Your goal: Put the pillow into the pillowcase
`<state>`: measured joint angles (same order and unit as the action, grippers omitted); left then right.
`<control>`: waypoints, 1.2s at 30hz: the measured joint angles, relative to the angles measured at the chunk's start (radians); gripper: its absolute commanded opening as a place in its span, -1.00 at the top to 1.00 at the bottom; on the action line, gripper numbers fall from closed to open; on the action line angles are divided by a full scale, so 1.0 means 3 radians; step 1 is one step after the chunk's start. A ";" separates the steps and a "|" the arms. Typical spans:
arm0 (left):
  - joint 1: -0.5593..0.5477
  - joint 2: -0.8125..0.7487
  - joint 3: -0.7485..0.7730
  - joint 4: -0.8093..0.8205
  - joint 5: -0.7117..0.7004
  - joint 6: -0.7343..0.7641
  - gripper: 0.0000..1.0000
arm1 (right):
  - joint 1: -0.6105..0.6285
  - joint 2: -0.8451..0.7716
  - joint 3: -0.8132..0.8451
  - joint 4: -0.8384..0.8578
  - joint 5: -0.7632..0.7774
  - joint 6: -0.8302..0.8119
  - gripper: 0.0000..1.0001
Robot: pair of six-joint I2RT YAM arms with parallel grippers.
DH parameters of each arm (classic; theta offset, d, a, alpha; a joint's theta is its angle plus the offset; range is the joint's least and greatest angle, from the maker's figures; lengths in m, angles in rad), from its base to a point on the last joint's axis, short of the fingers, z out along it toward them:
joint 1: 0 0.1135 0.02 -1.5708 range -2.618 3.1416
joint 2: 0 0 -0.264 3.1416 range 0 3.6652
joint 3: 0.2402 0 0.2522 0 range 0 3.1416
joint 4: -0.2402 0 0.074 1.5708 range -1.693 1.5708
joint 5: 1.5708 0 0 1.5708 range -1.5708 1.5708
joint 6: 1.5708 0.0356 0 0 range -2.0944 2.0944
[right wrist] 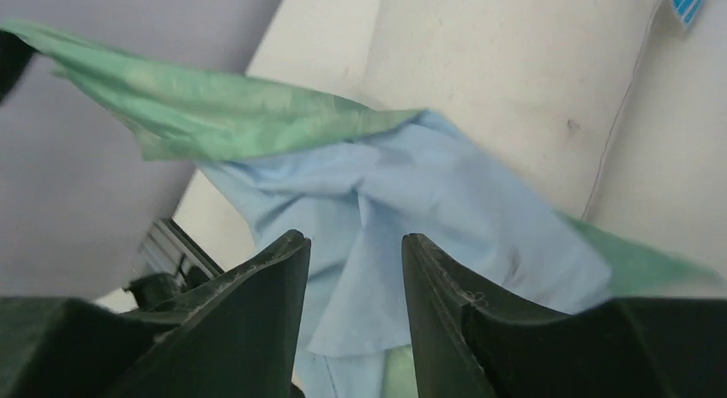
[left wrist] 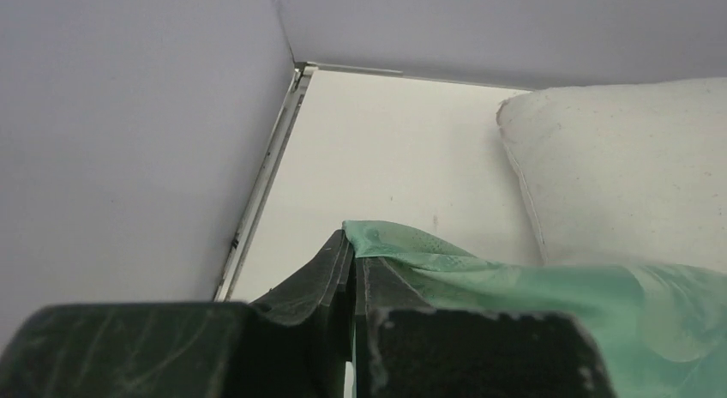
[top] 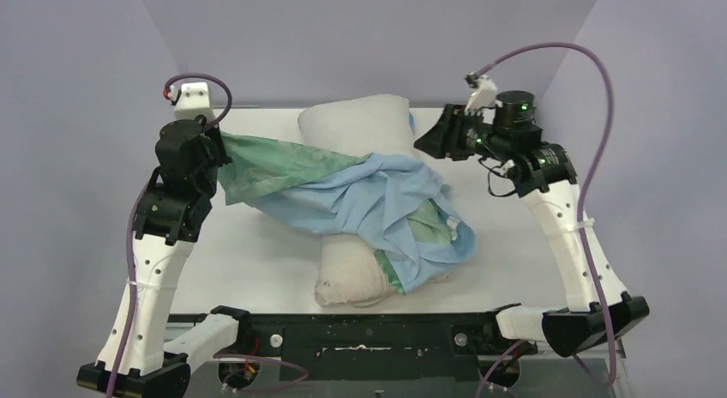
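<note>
Left wrist shows left pincer [left wrist: 351,254] pinching pillowcase [left wrist: 523,286] edge.

The top camera is looking down from above and behind the arm bases, taking in the whole white table [top: 257,269]. The left wrist camera is facing the far corner and the right one is facing leftward. Both are sitting close, sharing the plump off-white pillow [left wrist: 626,166] and the thin teal-and-blue cloth pillowcase [right wrist: 403,183].
</note>
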<state>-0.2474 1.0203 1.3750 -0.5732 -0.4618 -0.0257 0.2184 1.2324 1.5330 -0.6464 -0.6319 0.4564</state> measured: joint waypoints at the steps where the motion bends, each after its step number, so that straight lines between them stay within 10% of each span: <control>1: 0.0057 0.0005 0.0000 -0.0036 0.0041 -0.0055 1.00 | 0.0169 0.0108 0.0041 -0.0140 0.0134 -0.0113 -0.07; 14: 0.0903 0.0179 0.0704 -0.0380 0.0106 -0.0249 1.00 | 0.0649 0.0329 -0.0011 -0.0590 0.1237 -0.0427 -0.60; 24: 0.0994 0.0523 0.1375 -0.0376 -0.0008 -0.0005 1.00 | 0.0582 -0.0139 -0.0572 -0.0591 0.2024 -0.0089 -0.64; 36: 0.1653 0.0721 0.1470 -0.0500 0.0197 -0.0013 1.00 | -0.0251 -0.0144 -0.1488 -0.0154 0.1113 0.0231 -0.49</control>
<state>0.2485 1.2366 1.8160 -0.7231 -0.4026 -0.0296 0.1432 1.1893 1.0866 -0.6926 -0.2981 0.5259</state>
